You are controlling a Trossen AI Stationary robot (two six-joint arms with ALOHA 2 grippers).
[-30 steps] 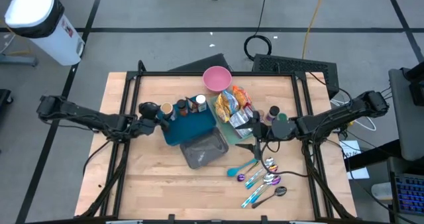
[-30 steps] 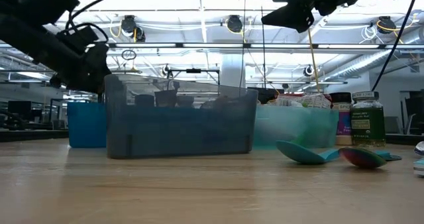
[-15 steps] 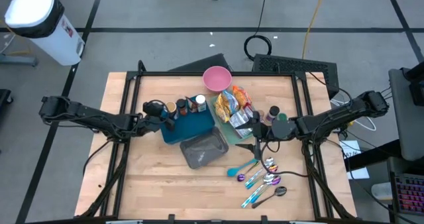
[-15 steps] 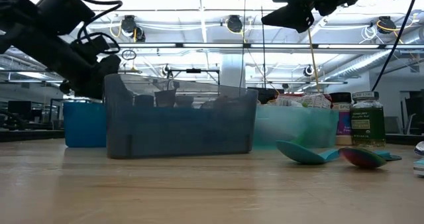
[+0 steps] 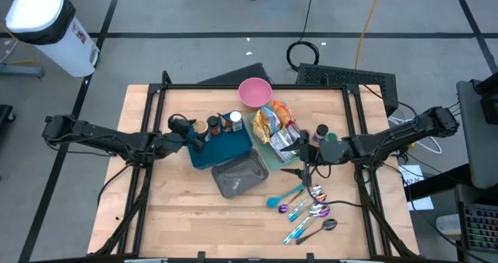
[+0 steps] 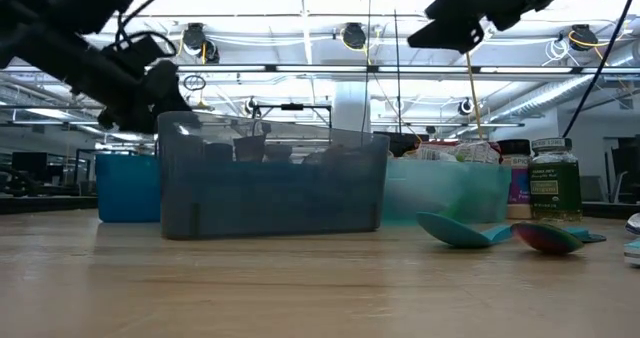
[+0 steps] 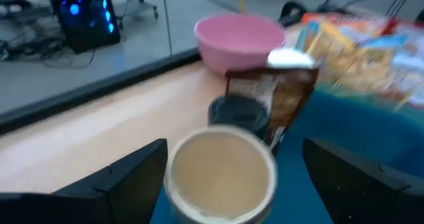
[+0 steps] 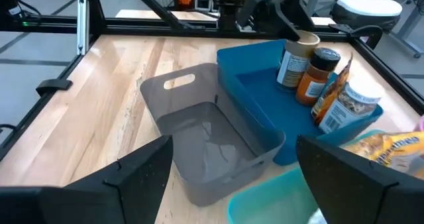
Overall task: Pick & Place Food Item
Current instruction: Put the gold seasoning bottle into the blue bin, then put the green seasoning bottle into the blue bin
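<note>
A jar with a beige lid (image 7: 222, 174) stands in the left end of the blue bin (image 5: 226, 148), beside a dark-lidded jar (image 7: 238, 111) and a white-lidded one (image 7: 278, 85). My left gripper (image 5: 192, 138) is open, level at the bin's left end, its fingers on either side of the beige-lidded jar without touching it. Snack bags (image 5: 272, 121) lie in the teal tray (image 5: 268, 150). My right gripper (image 5: 298, 163) is open and empty, above the table just right of the grey bin (image 5: 237, 177).
A pink bowl (image 5: 254, 92) stands at the far edge. Two bottles (image 5: 320, 132) stand right of the teal tray. Several spoons (image 5: 307, 208) lie at the near right. Bare wood lies at the near left of the table.
My left gripper has gone toward the table's right edge, up to the blue bin's left end, and has risen a little; it stays open. My right gripper has shifted slightly toward the table's right edge.
</note>
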